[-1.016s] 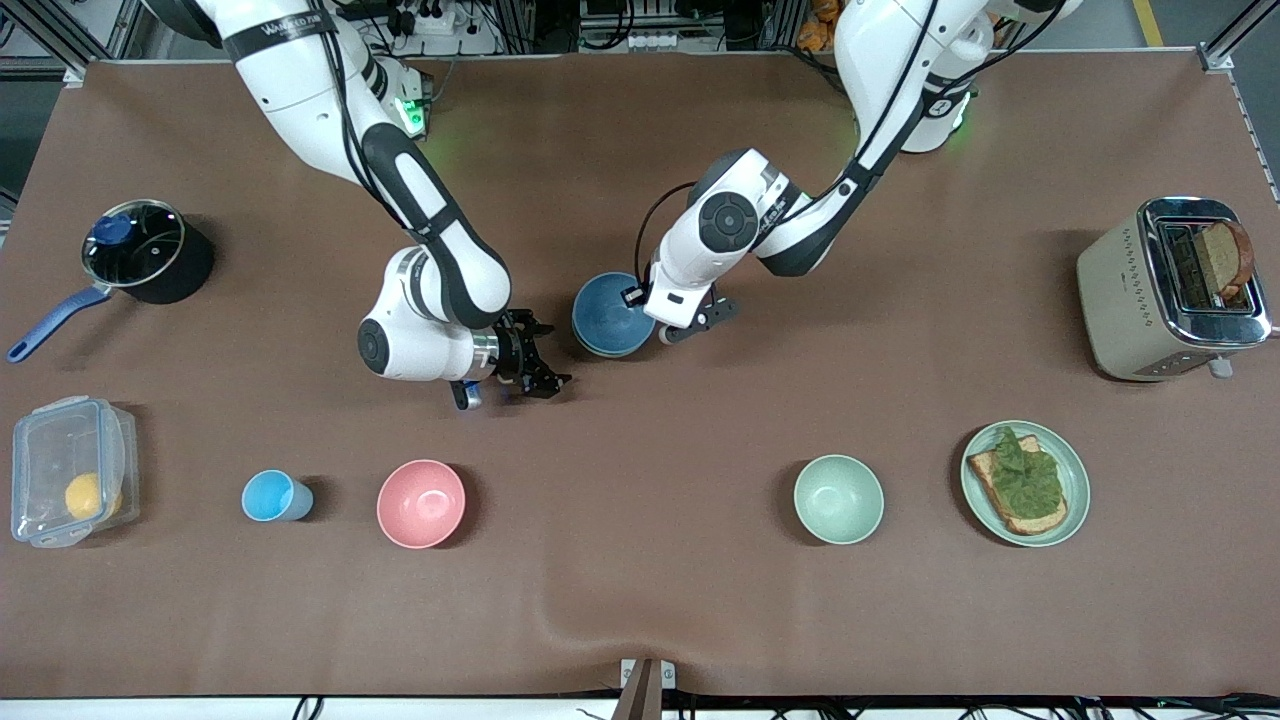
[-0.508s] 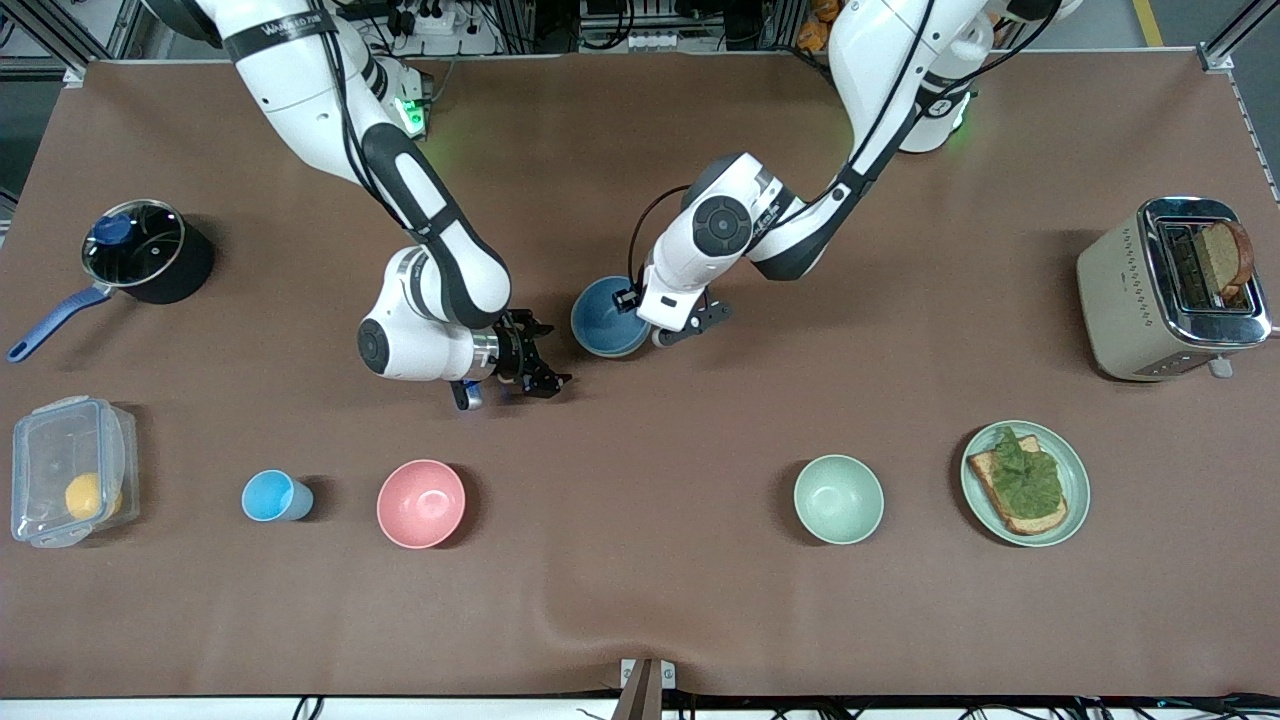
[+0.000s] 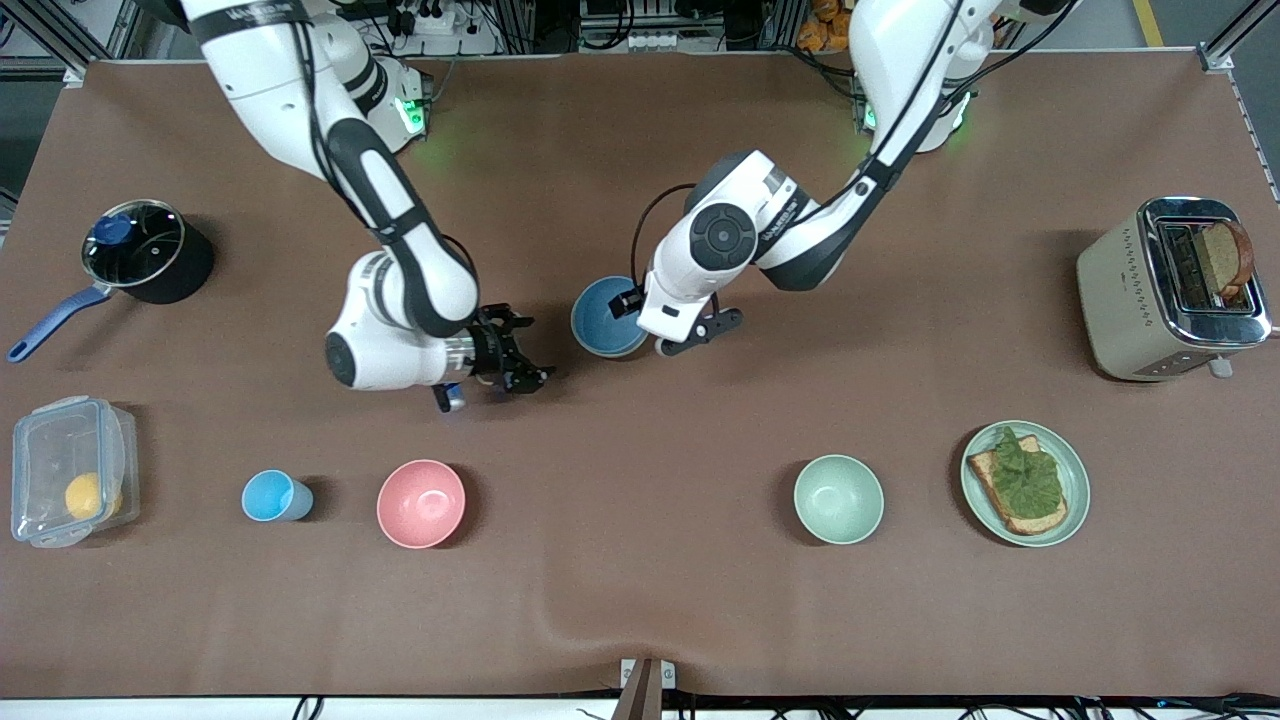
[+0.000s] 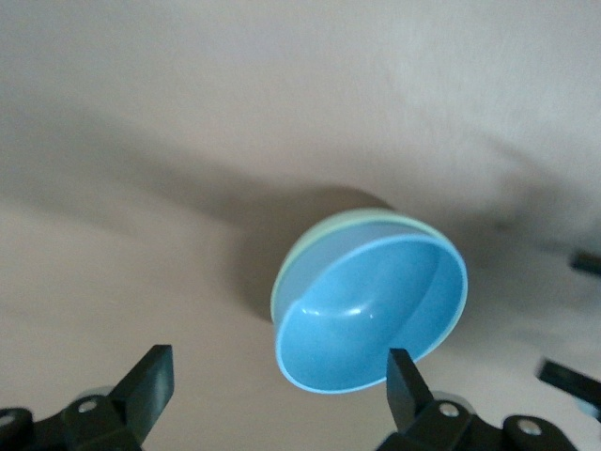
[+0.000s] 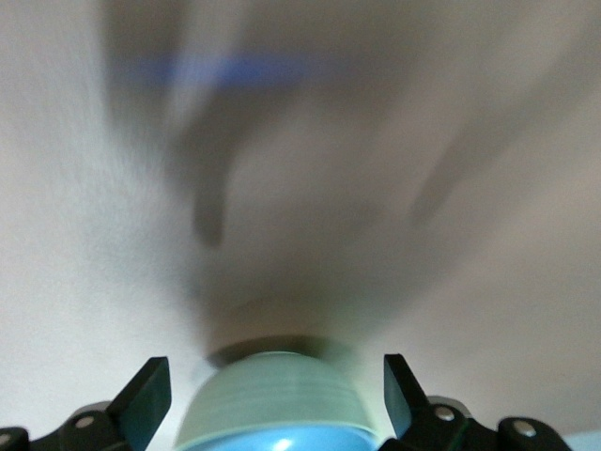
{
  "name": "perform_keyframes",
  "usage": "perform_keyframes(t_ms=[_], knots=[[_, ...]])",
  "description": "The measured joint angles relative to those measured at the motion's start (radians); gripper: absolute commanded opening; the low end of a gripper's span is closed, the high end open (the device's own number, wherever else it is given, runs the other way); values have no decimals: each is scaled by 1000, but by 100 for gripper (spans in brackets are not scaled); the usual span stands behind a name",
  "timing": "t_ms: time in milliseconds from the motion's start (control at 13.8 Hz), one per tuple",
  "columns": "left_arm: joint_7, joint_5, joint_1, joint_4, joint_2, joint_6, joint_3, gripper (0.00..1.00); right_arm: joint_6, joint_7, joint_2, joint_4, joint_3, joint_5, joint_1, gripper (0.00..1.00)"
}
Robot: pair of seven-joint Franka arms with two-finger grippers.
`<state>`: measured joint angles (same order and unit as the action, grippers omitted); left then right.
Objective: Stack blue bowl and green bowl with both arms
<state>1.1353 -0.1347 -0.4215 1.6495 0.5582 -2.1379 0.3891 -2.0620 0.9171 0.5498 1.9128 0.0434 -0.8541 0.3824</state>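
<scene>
The blue bowl (image 3: 603, 316) sits nested inside the green bowl (image 4: 310, 246) on the table's middle; the left wrist view shows the blue bowl (image 4: 371, 315) with the green rim around it. My left gripper (image 3: 686, 336) is open just above and beside the stack, on the side toward the left arm's end; in its wrist view (image 4: 277, 390) one finger stands by the blue rim. My right gripper (image 3: 515, 366) is open and empty beside the stack, toward the right arm's end. Its wrist view (image 5: 272, 399) shows the green bowl (image 5: 272, 390) ahead, with blue inside.
A pink bowl (image 3: 421, 503), a light-blue cup (image 3: 272, 496) and a pale mint bowl (image 3: 838, 498) stand nearer the front camera. A green plate with toast (image 3: 1025, 483), a toaster (image 3: 1165, 288), a black pot (image 3: 140, 250) and a plastic box (image 3: 68, 470) sit toward the table's ends.
My right arm has barely moved and is still beside the stack, fingers still open. My left gripper has shifted slightly beside the bowls. The stack has stayed put.
</scene>
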Motion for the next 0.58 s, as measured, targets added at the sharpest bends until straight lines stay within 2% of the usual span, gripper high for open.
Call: perform_keyframes(t_ms=[290,581], knots=[[0,76,67,-28,-47,102,-3,100,261,-5,-61,-48,63,132,-88,100],[0,183,199,-37,-65,153,-7,100,650,-7,-84,-278,110,334,-206,100]])
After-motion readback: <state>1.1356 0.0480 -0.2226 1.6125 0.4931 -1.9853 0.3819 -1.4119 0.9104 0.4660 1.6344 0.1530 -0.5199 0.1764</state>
